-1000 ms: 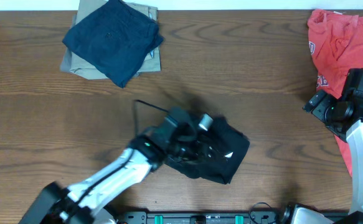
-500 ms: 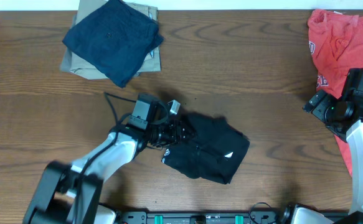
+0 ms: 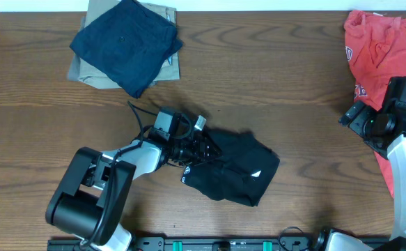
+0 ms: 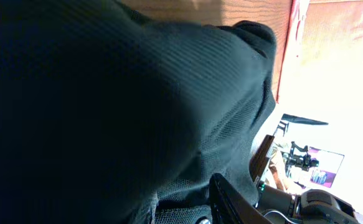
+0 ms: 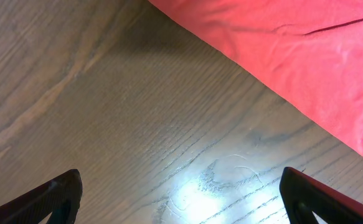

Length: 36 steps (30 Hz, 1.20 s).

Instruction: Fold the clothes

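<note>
Left end effector (image 3: 194, 148), part open over the bunched edge of the black T-shirt (image 3: 241, 167), may drag the whole heap across the worktop (image 3: 293, 84) instead of folding it cleanly.

White arm links (image 3: 141, 157), black joints (image 3: 165, 124), black cable (image 3: 135, 111)
</note>
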### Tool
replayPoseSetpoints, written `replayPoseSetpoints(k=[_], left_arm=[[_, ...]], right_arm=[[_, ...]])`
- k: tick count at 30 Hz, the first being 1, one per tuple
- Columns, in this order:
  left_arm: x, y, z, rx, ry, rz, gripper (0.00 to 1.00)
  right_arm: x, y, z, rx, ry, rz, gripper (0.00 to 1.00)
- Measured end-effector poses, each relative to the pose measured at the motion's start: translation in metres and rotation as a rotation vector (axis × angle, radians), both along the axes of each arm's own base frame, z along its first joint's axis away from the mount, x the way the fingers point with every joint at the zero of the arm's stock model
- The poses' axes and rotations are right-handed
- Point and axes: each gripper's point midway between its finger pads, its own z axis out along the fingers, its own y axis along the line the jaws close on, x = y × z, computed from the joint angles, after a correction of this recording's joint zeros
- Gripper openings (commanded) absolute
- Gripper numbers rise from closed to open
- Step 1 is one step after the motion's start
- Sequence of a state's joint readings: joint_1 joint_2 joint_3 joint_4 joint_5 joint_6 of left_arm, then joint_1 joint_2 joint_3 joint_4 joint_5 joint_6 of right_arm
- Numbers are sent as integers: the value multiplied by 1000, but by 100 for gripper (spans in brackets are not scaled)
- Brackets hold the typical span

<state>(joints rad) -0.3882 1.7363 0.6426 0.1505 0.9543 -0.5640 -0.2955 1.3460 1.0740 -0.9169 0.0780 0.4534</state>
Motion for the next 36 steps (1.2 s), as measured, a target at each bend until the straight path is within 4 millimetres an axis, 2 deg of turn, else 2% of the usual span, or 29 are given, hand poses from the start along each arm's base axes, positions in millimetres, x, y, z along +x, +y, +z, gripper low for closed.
replayPoseSetpoints(k=[3, 9, 11, 18, 25, 32, 36], left_arm=[[4, -1, 18, -15, -54, 4, 31], [20, -3, 76, -71, -256, 33, 31], [23, -3, 80, -67, -279, 46, 31], [31, -3, 63, -23, -275, 71, 32], [33, -24, 42, -34, -288, 36, 37], [31, -27, 4, 24, -215, 47, 37], [32, -28, 2, 24, -210, 48, 36]], right_arm=[[0, 0, 0, 0, 0, 0, 99], [0, 0, 0, 0, 0, 0, 99], [0, 0, 0, 0, 0, 0, 99], [0, 0, 0, 0, 0, 0, 99], [0, 0, 0, 0, 0, 0, 99], [0, 0, 0, 0, 0, 0, 99], [0, 0, 0, 0, 0, 0, 99]])
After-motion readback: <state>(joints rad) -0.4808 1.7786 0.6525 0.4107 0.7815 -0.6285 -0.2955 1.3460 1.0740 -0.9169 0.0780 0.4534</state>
